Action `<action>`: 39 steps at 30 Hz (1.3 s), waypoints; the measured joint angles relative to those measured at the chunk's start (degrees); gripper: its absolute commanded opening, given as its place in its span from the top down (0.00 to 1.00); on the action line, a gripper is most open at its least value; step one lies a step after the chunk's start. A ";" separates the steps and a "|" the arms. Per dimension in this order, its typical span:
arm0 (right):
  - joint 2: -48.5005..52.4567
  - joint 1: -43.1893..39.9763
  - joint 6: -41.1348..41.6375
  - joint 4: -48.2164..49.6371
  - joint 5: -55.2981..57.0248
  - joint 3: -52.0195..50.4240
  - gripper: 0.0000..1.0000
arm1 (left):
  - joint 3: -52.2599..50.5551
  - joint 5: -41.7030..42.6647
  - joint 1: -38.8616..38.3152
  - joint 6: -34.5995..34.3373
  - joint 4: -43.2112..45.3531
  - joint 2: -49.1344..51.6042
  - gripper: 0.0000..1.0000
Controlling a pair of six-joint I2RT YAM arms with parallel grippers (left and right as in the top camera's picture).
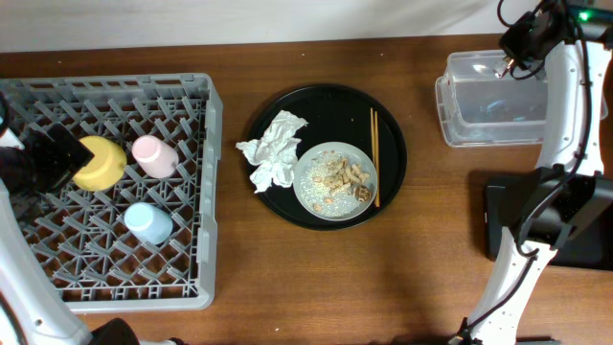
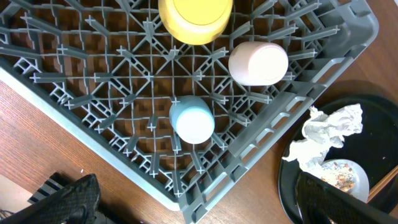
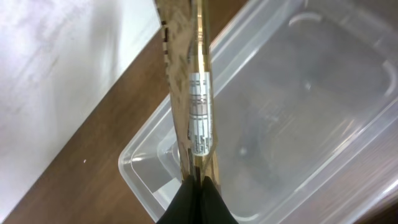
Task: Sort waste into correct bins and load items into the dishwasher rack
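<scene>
1. Waste in hand: the right gripper (image 3: 198,186) is clamped tight on a small brown-gold wrapper (image 3: 198,106) bearing a white label, and the wrapper sticks out past the fingertips
2. The wrapper hangs above a clear plastic rectangular tub (image 1: 493,101), close to its rim; the tub stands at the far right of the brown wooden table (image 1: 431,287)
3. The left gripper (image 2: 196,193) is spread wide and holds nothing, its two dark fingers (image 2: 68,202) apart above the near edge of the large square grey plastic dishwasher rack (image 1: 105,278)
4. Three items sit among the rack's pegs: a yellow bowl (image 1: 99,163), a small pink cup (image 1: 153,155) just beside it, and a small light-blue cup (image 1: 148,222) nearer the front, with their mouths turned away from the cameras
5. A round black tray (image 1: 393,115) lies on the table between the rack and the tub
6. On the tray's left part lie crumpled white paper napkins (image 1: 273,150), touching a pale grey speckled round plate (image 1: 308,187)
7. Beige-brown food scraps and crumbs (image 1: 345,177) are scattered on the plate
8. Thin wooden chopsticks (image 1: 374,158) lie on the tray along the plate's right side, showing as two sticks side by side
9. A flat black rectangular container (image 1: 494,206) sits at the right edge of the table, largely hidden by the right arm
</scene>
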 measured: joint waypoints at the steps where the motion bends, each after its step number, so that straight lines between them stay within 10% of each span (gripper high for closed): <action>1: -0.04 0.11 1.60 1.49 -0.04 -1.57 0.68 | 0.00 0.00 0.00 0.00 0.02 0.00 0.00; 4: -0.04 0.17 5.31 4.61 -0.22 -5.57 0.20 | 0.00 0.00 0.00 0.00 0.02 0.00 0.00; 12: -0.07 0.20 6.75 5.57 -1.53 -7.93 0.09 | 0.00 0.00 0.00 0.00 0.00 0.00 0.00; 22: -4.46 9.68 -11.43 -1.14 -31.85 -7.61 0.13 | 0.00 0.00 0.00 0.02 0.02 0.00 0.00; 32: -2.45 41.53 -10.93 -4.72 -6.62 -7.61 0.20 | 0.00 0.00 0.00 0.00 0.00 0.00 0.00; 39: 6.16 48.30 -4.94 1.22 1.73 -7.61 0.46 | 0.00 0.00 0.00 0.00 0.02 0.00 0.00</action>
